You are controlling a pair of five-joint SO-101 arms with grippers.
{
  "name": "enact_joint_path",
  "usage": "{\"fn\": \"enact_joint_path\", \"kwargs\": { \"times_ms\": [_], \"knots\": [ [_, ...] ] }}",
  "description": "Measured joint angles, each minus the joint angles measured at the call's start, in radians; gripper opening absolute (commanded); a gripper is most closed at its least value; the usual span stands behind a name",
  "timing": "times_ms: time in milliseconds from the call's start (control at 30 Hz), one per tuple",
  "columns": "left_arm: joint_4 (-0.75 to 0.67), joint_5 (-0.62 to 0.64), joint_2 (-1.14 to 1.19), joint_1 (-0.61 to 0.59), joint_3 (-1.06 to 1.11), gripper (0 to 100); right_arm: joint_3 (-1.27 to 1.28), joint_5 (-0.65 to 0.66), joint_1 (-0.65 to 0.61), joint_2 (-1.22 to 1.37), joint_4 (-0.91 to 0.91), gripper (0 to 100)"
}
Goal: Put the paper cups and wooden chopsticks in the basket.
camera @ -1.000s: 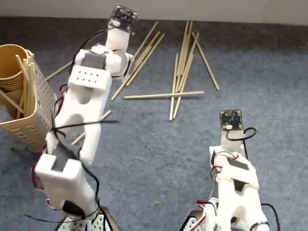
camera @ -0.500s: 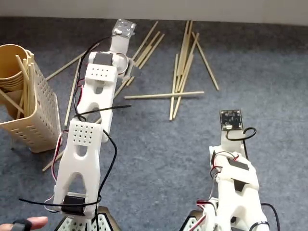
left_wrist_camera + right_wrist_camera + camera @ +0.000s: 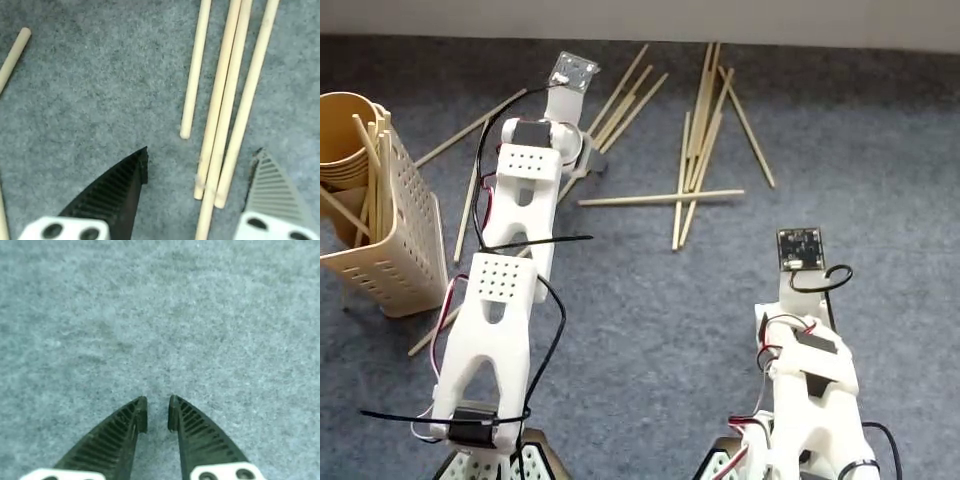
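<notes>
The print on the two small camera boards at the arms' wrists was too fine to read.

There were two white arms and one basket (image 3: 395,255). The basket stood at the left edge of the grey, carpet-covered bench (image 3: 650,320). It was cream plastic, tall and pierced with rows of small holes. Inside it sat a nested stack of tan paper cups (image 3: 345,150), their rims too close together to count, with several sticks leaning beside them.

Well over ten wooden chopsticks (image 3: 660,198) lay loose across the far half of the bench. They were pale, plain, round and blunt-ended. One lay crosswise, a crossed bundle lay to its right, and a few were scattered near the basket. Where they overlapped the exact number could not be told.

The left hand (image 3: 200,160) was low over the bench with its fingers spread wide, one black and one white. Three chopsticks (image 3: 220,100) lay side by side on the carpet in the gap, none of them pinched.

The right hand (image 3: 157,417) was over bare carpet, well apart from the sticks. Its two black fingers were drawn almost together, with a slim gap between them, and held nothing.
</notes>
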Motion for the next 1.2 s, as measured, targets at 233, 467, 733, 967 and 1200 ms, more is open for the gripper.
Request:
{"fn": "enact_joint_path", "kwargs": {
  "times_ms": [233, 467, 733, 967, 1200],
  "knots": [
    [0.008, 0.000, 0.035, 0.028, -0.012, 2, 0.000, 0.000, 0.000, 0.000, 0.000, 8.0],
    [0.023, -0.002, 0.038, 0.052, -0.012, 1, 0.000, 0.000, 0.000, 0.000, 0.000, 8.0],
    [0.229, -0.006, 0.025, 0.048, -0.071, 0, 0.000, 0.000, 0.000, 0.000, 0.000, 8.0],
    [0.427, -0.006, -0.137, 0.015, -0.098, 0, 0.000, 0.000, 0.000, 0.000, 0.000, 8.0],
    [0.433, -0.005, -0.508, -0.002, -0.095, 0, 0.000, 0.000, 0.000, 0.000, 0.000, 8.0]
  ]
}}
